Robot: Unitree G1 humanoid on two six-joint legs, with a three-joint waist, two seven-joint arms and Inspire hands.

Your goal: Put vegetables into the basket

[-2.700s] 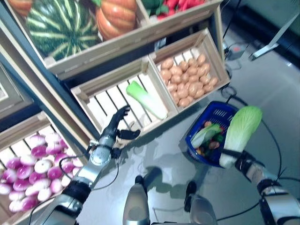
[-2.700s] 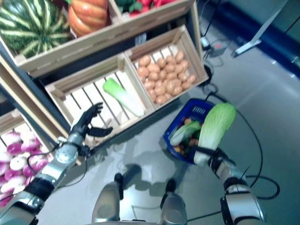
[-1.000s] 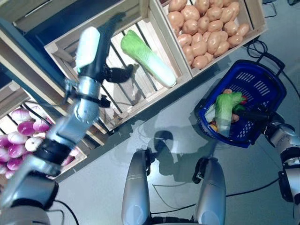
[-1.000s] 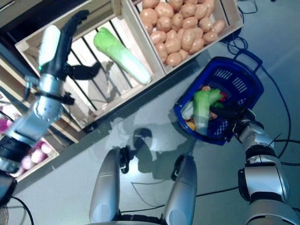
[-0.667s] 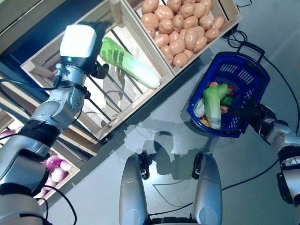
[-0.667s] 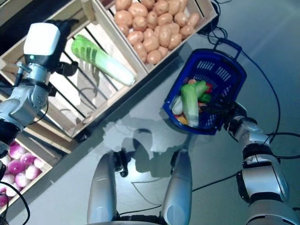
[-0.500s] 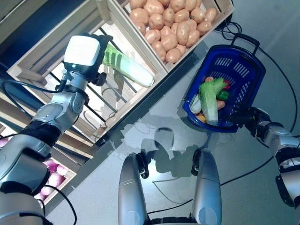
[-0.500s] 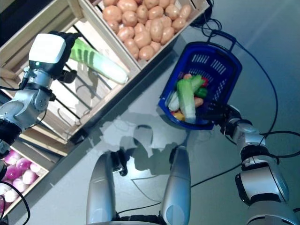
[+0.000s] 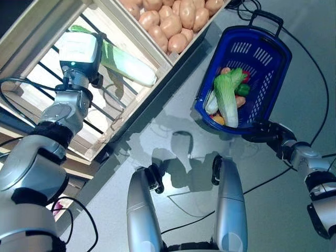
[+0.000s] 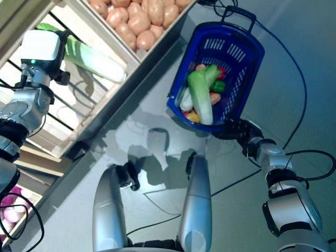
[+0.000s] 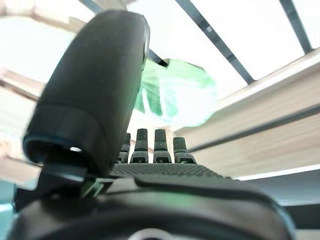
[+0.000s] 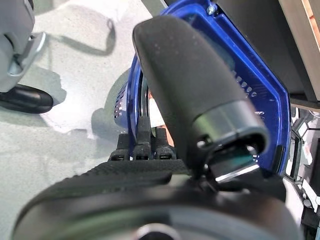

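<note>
The right hand [image 10: 234,127] is coming away empty now, sitting just at the near rim of the blue basket [image 10: 247,71] on the floor. A few seconds ago it was carrying a pale green cabbage above the basket; now that cabbage [image 10: 199,98] is lying lengthwise inside, on top of the other vegetables, with nothing gripping it. In the right wrist view the fingers [image 12: 142,131] are reaching straight out toward the basket wall and curling round nothing, so that hand is released. That is one more vegetable delivered.

Meanwhile the left arm is doing the moving. It was raised higher at the edge of the crate; now the left hand [image 11: 95,100] is reaching into the slatted crate [image 9: 50,86], right up against the leafy end of the second cabbage [image 9: 123,60]. From the head views the wrist unit is covering the fingers, and the left wrist view is showing the fingers [image 11: 160,145] stretched out in a row toward the green leaves, the thumb standing clear. Relaxed and not yet closing, by the look of it.

The potatoes [image 9: 168,16] are sitting untouched in the neighbouring crate. So the drop is looking done, and the next pick is shaping up: this cabbage is long and smooth, and I judge the hand will need to wrap well round its middle before lifting.
</note>
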